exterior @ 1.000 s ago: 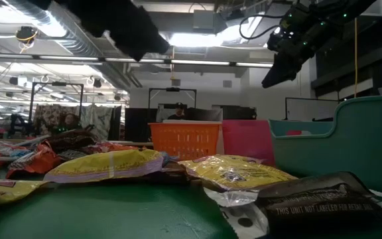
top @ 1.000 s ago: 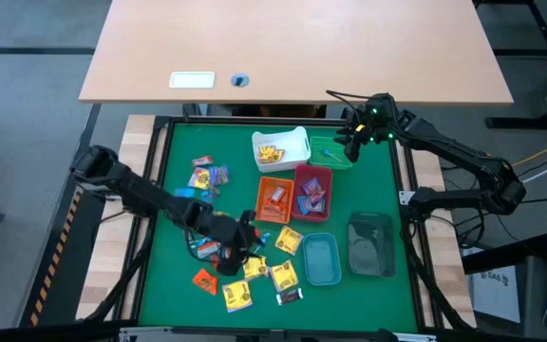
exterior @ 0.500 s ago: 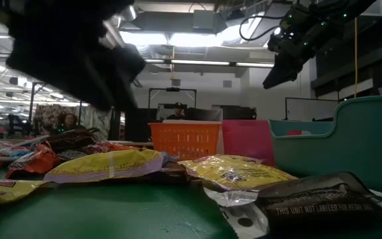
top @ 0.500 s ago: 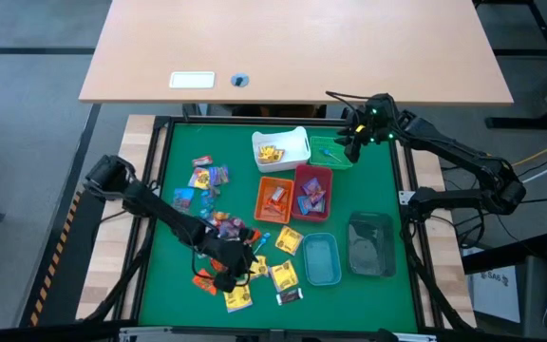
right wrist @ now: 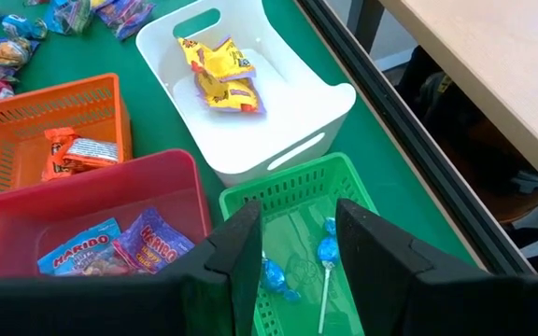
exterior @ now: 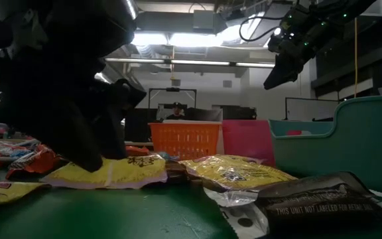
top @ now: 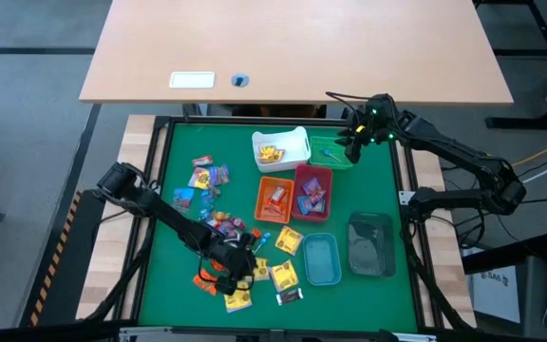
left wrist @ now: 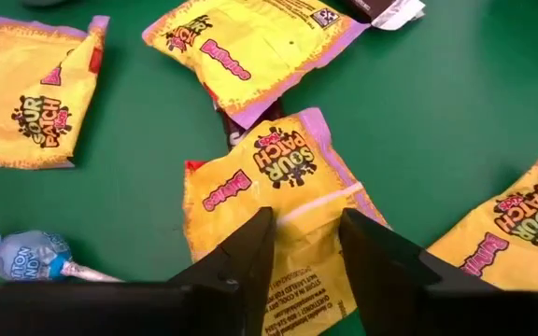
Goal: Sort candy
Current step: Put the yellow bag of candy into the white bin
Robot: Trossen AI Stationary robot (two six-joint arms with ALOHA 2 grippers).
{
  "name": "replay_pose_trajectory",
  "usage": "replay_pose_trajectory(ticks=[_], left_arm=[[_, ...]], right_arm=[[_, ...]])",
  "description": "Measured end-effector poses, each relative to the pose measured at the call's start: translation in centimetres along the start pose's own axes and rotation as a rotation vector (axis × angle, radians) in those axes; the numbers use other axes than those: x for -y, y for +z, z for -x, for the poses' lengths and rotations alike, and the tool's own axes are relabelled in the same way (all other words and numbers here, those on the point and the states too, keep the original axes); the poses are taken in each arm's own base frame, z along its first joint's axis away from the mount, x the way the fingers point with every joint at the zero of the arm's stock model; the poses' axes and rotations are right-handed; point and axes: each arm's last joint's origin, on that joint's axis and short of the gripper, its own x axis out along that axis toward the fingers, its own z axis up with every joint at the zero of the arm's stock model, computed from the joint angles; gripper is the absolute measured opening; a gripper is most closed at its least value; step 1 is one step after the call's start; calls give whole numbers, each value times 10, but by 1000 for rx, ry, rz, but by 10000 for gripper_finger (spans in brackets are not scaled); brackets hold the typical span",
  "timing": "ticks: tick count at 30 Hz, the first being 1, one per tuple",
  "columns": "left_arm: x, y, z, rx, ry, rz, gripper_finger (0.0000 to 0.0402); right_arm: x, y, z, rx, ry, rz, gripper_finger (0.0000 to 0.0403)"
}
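Note:
Loose candy lies at the table's near left: yellow packets, blue lollipops, orange and dark wrappers. My left gripper is low over this pile, pointing steeply down and open, its fingertips either side of the middle of a yellow Sour Patch packet lying flat on the green mat. In the low view the left gripper reaches down to that packet. My right gripper hangs open above the green bin, which holds blue lollipops. My left gripper comes at the yellow packet from above, slanting toward the near right, one fingertip on each side of the packet's middle. The packet lies flat. I cannot tell whether the fingertips touch it.
Bins stand in a group at the centre and right: white with yellow packets, orange, red, teal, clear. More yellow packets and a blue lollipop surround the left gripper.
My left gripper has come down and moved toward the table's near edge, from above the pile to just over the yellow packet. The packet has shifted slightly.

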Motion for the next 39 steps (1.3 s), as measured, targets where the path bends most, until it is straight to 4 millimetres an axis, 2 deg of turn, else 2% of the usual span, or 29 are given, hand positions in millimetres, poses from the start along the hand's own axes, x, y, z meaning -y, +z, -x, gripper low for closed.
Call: replay_pose_trajectory(ticks=[10, 16, 22, 30, 33, 39], left_arm=[[0, 0, 0, 5, 0, 10, 8], [-3, 3, 3, 31, -11, 36, 2], [-16, 20, 27, 120, 5, 72, 1], [-57, 42, 61, 266, 133, 161, 1], [-80, 44, 68, 291, 239, 187, 1], [-134, 43, 78, 318, 488, 131, 1]], right_arm=[[0, 0, 0, 0, 0, 0, 138], [0, 0, 0, 0, 0, 0, 138], [0, 0, 0, 1, 0, 1, 138], [0, 0, 0, 1, 0, 0, 138], [0, 0, 0, 2, 0, 1, 138], [-1, 0, 0, 9, 29, 1, 138]])
